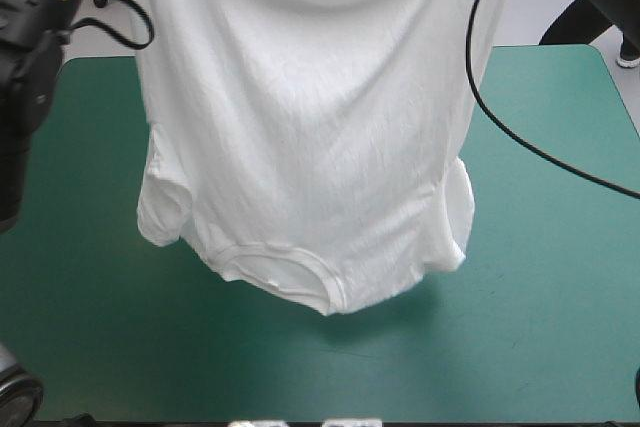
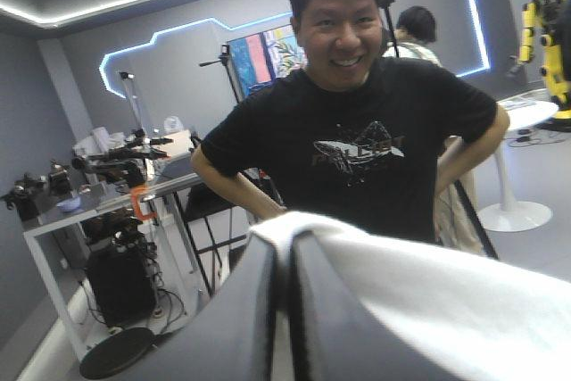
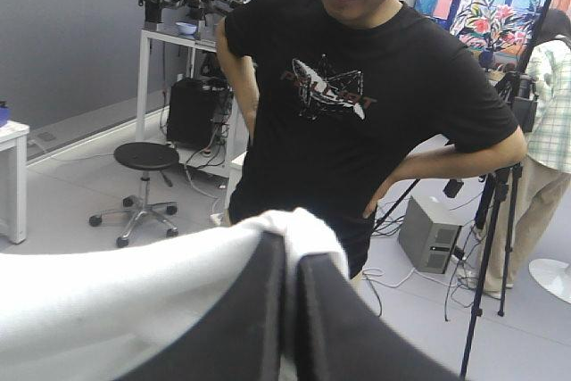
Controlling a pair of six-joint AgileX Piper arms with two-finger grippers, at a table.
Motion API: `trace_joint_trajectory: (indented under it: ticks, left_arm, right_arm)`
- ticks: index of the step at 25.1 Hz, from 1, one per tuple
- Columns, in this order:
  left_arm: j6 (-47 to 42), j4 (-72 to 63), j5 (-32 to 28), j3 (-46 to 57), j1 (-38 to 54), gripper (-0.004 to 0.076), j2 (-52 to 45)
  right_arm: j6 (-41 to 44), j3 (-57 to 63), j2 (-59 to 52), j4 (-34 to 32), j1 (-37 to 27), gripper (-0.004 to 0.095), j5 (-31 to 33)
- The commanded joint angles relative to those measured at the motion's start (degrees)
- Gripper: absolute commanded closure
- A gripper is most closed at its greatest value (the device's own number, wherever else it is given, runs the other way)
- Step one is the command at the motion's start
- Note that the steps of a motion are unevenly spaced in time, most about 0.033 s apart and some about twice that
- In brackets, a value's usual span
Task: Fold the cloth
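- Overhead, white short-sleeved T-shirt (image 1: 300, 127) hung spread, collar lowest, over teal-green table cover (image 1: 560, 277).
- Left gripper (image 2: 287, 245), right gripper (image 3: 291, 245): each clamped one top corner.

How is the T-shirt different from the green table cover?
The T-shirt is white; the cover is teal-green. The T-shirt hangs up, pinched by the left gripper and the right gripper; the cover lies flat. The T-shirt is creased; the cover is smooth. Both are plain, with no pattern.
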Motion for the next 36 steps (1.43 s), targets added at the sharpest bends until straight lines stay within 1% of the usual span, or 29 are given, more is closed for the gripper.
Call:
trace_joint_trajectory:
  ticks: [1,3,5,7,8,10,12,13,17,19,20,22,25,27,30,31,32,33,34,35,36]
  left_arm:
    - [-8.1,9.1,-13.7,-1.2,0.9,0.0733,2.0]
    - [-10.5,8.2,-19.6,-1.2,2.8,0.0733,3.6]
    - [-12.8,8.2,-24.8,-1.2,4.9,0.0733,4.8]
    - [-14.5,8.2,-29.1,-1.2,6.1,0.0733,5.5]
    - [-14.5,8.2,-30.8,-1.2,6.6,0.0733,5.6]
    - [-14.5,8.2,-31.9,-1.2,6.8,0.0733,5.8]
    - [-15.3,8.2,-30.1,-1.2,6.8,0.0733,5.8]
    - [-16.1,8.2,-28.2,-1.2,6.8,0.0733,6.0]
    - [-17.4,6.0,-11.2,-0.4,7.2,0.0733,8.3]
    - [-17.0,3.9,-5.2,1.6,7.1,0.0733,9.5]
    - [-16.9,3.2,-3.8,3.6,7.1,0.0733,9.9]
    - [-16.9,2.7,-3.5,8.7,7.1,0.0733,10.6]
    - [-16.9,-0.2,-3.7,19.3,7.1,0.0733,10.7]
    - [-16.9,-4.0,-1.1,32.1,7.0,0.0733,10.2]
    - [-16.9,-5.9,1.5,42.8,7.0,0.0733,7.2]
    - [-16.7,-7.9,1.6,47.5,7.0,0.0733,4.2]
    - [-16.3,-8.5,1.7,50.7,7.0,0.0733,2.4]
    - [-15.5,-9.4,2.1,54.9,7.0,0.0733,-1.0]
    - [-15.3,-10.2,2.6,57.5,7.0,0.0733,-3.2]
    - [-14.7,-13.8,3.7,62.7,7.0,0.0733,-7.2]
    - [-11.1,-18.1,4.9,67.3,7.0,0.0733,-11.4]
  right_arm:
    - [0.1,-1.4,0.9,-2.4,0.0,0.0925,-15.1]
    - [0.1,-1.5,1.6,-3.6,0.0,0.0925,-19.1]
    - [0.0,-1.5,1.9,-5.1,0.0,0.0925,-20.5]
    - [-1.3,-1.5,1.9,-5.1,0.0,0.0925,-20.5]
    - [-1.3,-1.5,1.9,-5.1,0.0,0.0925,-20.7]
    - [-1.3,-1.5,1.9,-5.1,0.0,0.0925,-21.1]
    - [-0.8,-1.4,1.9,-4.3,0.0,0.0925,-20.3]
    - [0.1,-0.8,1.9,-3.9,0.0,0.0925,-19.7]
    - [3.1,3.2,3.0,-3.5,0.0,0.0925,-15.0]
    - [4.5,6.7,3.7,-3.5,0.0,0.0925,-12.5]
    - [5.2,8.3,4.0,-3.4,0.0,0.0925,-11.3]
    - [5.9,12.7,4.8,-2.8,0.0,0.0925,-8.4]
    - [7.3,20.2,5.0,-2.7,0.0,0.0925,-5.5]
    - [7.3,30.2,5.1,-2.0,0.0,0.0925,-4.4]
    - [7.3,37.0,5.1,1.1,0.0,0.0925,-0.5]
    - [7.3,39.6,5.1,2.1,0.0,0.0925,2.6]
    - [7.3,40.8,5.1,2.7,0.0,0.0925,3.9]
    - [7.1,43.8,5.1,4.7,0.0,0.0925,6.7]
    - [6.7,45.4,4.8,5.9,0.0,0.0925,7.6]
    - [5.7,50.1,3.9,7.3,0.0,0.0925,8.9]
    - [5.1,54.8,2.0,8.9,0.0,0.0924,9.9]
